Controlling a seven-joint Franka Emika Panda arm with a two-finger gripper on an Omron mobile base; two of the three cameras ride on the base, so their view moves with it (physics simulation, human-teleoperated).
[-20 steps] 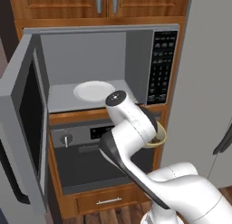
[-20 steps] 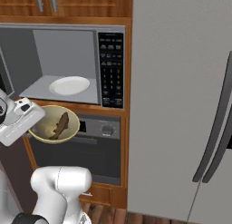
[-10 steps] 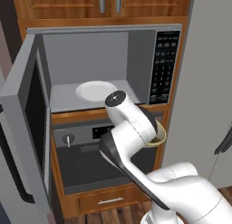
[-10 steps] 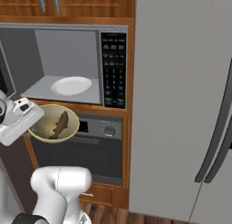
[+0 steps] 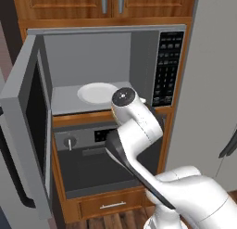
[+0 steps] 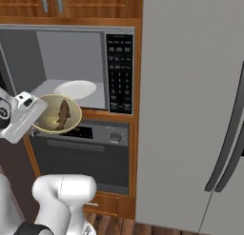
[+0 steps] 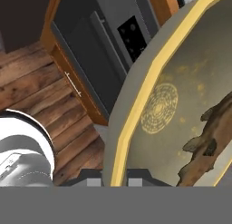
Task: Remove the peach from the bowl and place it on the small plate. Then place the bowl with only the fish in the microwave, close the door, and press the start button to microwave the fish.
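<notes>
Right base view: one bowl (image 6: 56, 116) gripped (one fish (image 6: 63, 113) inside)

base views flanking microwave (image 5: 106, 84)

We see a wall oven (image 6: 81, 155) with a knob (image 5: 69, 142) below the open cavity, wooden cabinets (image 5: 106, 3) above it, a drawer (image 5: 111, 206) under the oven, a grey refrigerator (image 6: 190, 110) on the right, and a wooden floor (image 7: 41, 91).

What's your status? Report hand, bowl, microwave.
Hand shut on bowl rim. Fish alone inside bowl, held just outside microwave. Door open; white turntable bare, nothing blocking.
</notes>
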